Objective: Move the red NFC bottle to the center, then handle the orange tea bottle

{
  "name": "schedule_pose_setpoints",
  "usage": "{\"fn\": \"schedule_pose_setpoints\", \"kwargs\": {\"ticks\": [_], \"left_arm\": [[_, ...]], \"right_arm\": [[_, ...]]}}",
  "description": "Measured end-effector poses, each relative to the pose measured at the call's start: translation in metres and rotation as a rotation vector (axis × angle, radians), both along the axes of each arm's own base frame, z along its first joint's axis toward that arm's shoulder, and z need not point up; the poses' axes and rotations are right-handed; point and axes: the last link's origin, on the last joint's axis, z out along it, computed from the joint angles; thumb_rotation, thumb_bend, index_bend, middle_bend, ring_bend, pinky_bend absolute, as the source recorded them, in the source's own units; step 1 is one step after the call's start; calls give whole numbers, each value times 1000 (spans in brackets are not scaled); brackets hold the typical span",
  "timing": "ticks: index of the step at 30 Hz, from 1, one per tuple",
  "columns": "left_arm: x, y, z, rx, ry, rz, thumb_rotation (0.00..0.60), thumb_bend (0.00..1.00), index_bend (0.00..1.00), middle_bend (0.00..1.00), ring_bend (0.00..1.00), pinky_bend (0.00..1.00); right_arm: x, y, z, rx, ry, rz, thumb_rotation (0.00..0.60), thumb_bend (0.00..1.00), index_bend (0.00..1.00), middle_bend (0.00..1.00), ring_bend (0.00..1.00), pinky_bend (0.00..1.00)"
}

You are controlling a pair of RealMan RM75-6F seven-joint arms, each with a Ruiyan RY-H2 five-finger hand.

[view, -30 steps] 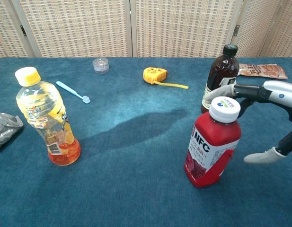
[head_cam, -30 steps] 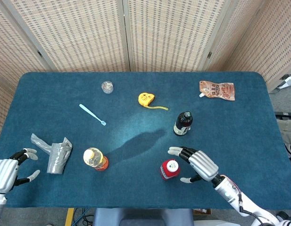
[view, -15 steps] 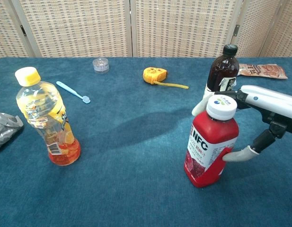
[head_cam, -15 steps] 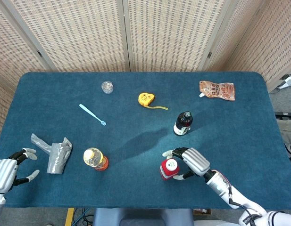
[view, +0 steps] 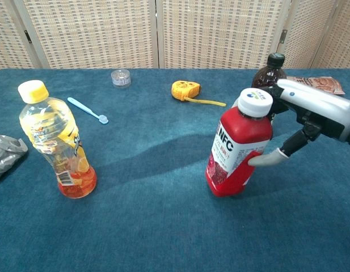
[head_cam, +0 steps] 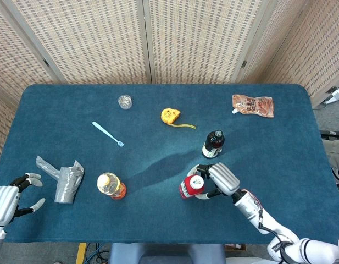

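Observation:
The red NFC bottle (head_cam: 189, 188) (view: 236, 147) with a white cap stands upright near the table's front, right of the middle. My right hand (head_cam: 221, 179) (view: 311, 116) grips it from the right, thumb against its side and fingers behind the neck. The orange tea bottle (head_cam: 110, 186) (view: 54, 140), yellow-capped, stands upright at the front left, untouched. My left hand (head_cam: 9, 199) hangs open at the front left corner, holding nothing; only the head view shows it.
A dark brown bottle (head_cam: 214, 143) (view: 266, 76) stands just behind the right hand. A crumpled grey bag (head_cam: 64, 179), blue toothbrush (head_cam: 107, 133), small clear jar (head_cam: 124, 101), yellow tape measure (head_cam: 170, 116) and a brown snack pouch (head_cam: 253, 105) lie around the blue table (head_cam: 158, 148).
My right hand closed around the red NFC bottle and has shifted it leftward toward the middle. The left hand and the tea bottle stayed put.

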Motion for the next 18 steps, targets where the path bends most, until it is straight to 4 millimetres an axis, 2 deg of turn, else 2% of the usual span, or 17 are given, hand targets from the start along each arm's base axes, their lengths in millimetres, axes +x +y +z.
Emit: {"fn": "schedule_pose_setpoints", "kwargs": {"ticks": [8,18], "left_arm": [[1,-1,1,4,0,-3,600,171,459,342,400,658],[0,-1,2,6,-7,-1,600,171,459,342,400,658]], "right_arm": [[23,-21,-1,-28,-38,5,600,24,519,595,548,606],[40,-44,-11,-38,-38,-30,600,24,518,595,548,606]]}}
